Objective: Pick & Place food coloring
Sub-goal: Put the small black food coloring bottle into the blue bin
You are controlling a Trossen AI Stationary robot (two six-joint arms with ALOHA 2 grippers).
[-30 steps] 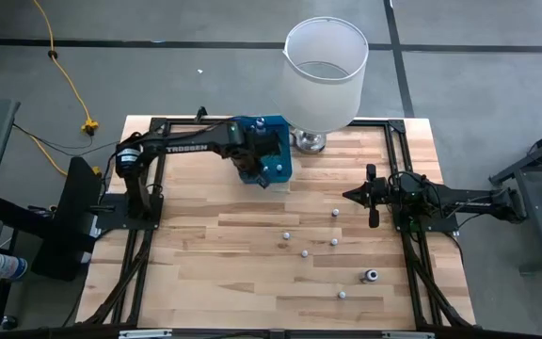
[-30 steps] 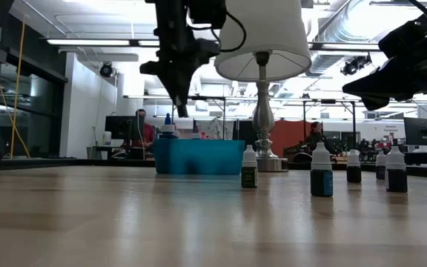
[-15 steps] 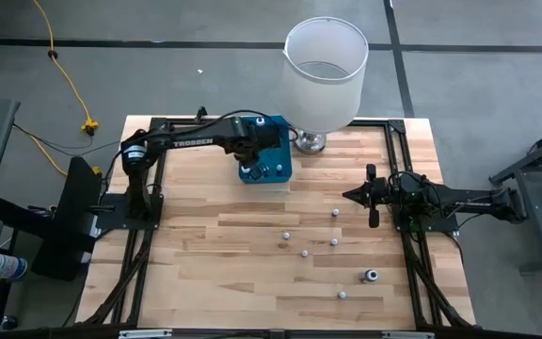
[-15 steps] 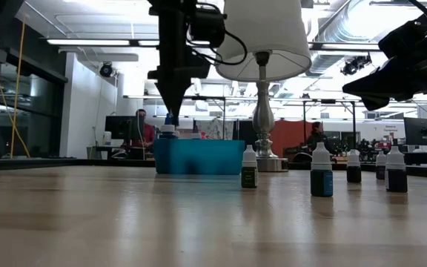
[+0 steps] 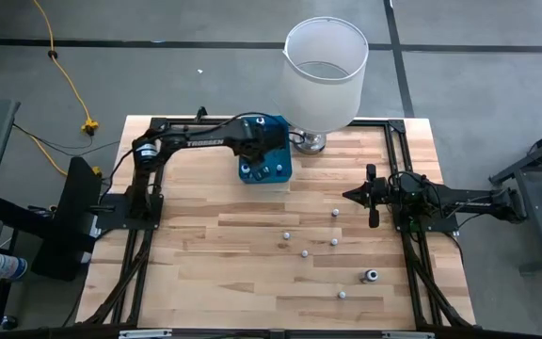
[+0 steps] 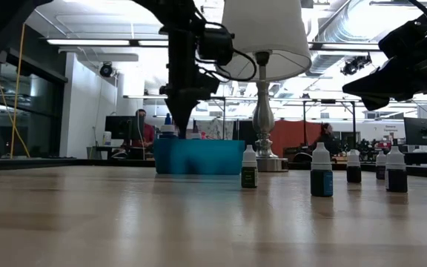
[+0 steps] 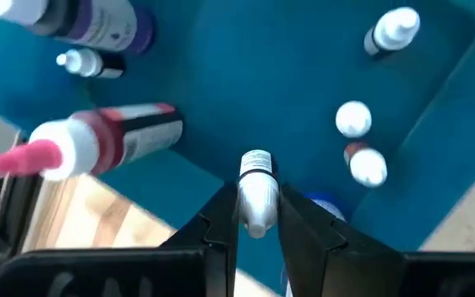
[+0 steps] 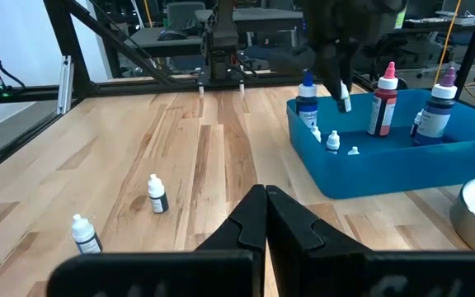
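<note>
Wood-grain table (image 5: 215, 254), pale planks, black frame rails on both sides. Nearest on it: loose food coloring bottles (image 5: 334, 242) scattered over the right half, standing upright and apart from each other; one darker bottle (image 5: 372, 276) lies toward the near edge. From table level, five white-capped ones (image 6: 322, 170) stand in a rough row.

Right gripper (image 5: 351, 196): parked at mid-table on the right side, raised clear of the surface, fingers pressed together with nothing between them. It points toward the centre, near the scattered bottles but touching none.

Farther back: blue tray (image 5: 281, 172) at the far middle of the table. Several small bottles stand inside, plus taller ones, including a red-bodied bottle with a pink cap (image 7: 89, 144).

Left gripper (image 7: 258, 216): above the tray, pointing down, clamped on a small white-capped bottle (image 7: 256, 190) held over the tray's interior.

Just beside the tray, farthest back: white lampshade (image 5: 325, 71) on a metal base (image 5: 310, 142).
</note>
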